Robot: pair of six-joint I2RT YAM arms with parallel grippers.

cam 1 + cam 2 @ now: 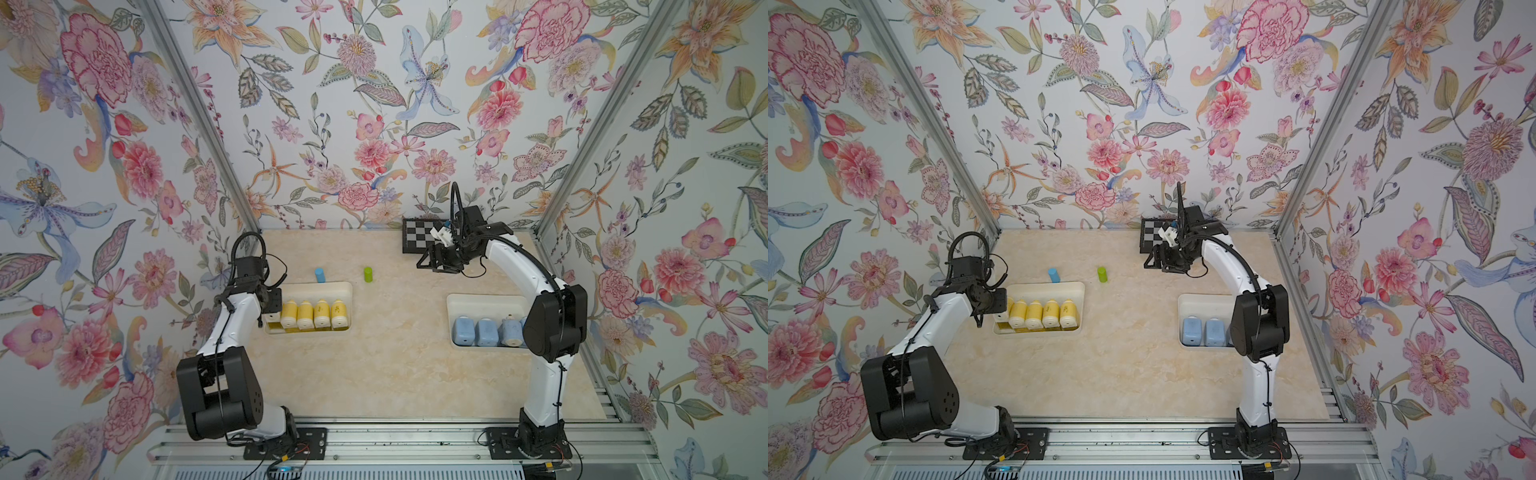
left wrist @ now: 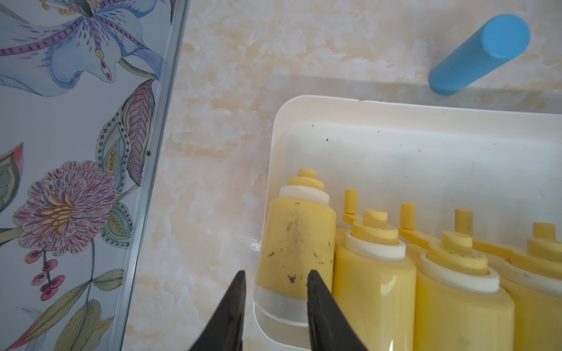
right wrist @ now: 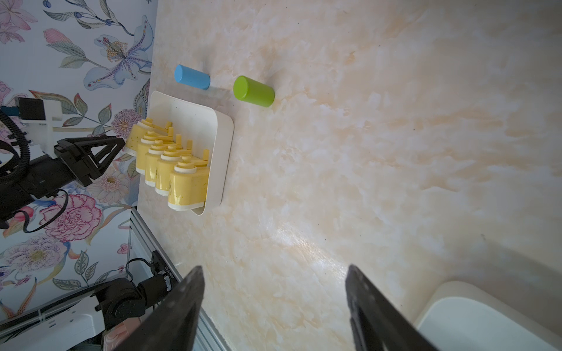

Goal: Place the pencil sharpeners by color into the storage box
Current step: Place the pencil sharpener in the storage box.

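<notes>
Several yellow pencil sharpeners (image 1: 313, 313) stand in a row in the left cream storage box (image 1: 316, 286). My left gripper (image 2: 276, 272) is closing on the cream base of the end yellow sharpener (image 2: 296, 237), at the box's left wall and leaning over its rim. In a top view the left gripper (image 1: 272, 307) covers that sharpener. Light blue pencil sharpeners (image 1: 487, 331) fill the right storage box (image 1: 478, 297), partly hidden by my right arm. My right gripper (image 1: 426, 262) hangs open over bare table near the back, and the right wrist view shows nothing between its fingers (image 3: 194, 291).
A small blue cylinder (image 1: 319, 274) stands just behind the left box, with a green cylinder (image 1: 368, 274) to its right. A checkerboard (image 1: 415, 239) lies at the back wall. The metal frame rail (image 2: 146, 188) runs close to the left box.
</notes>
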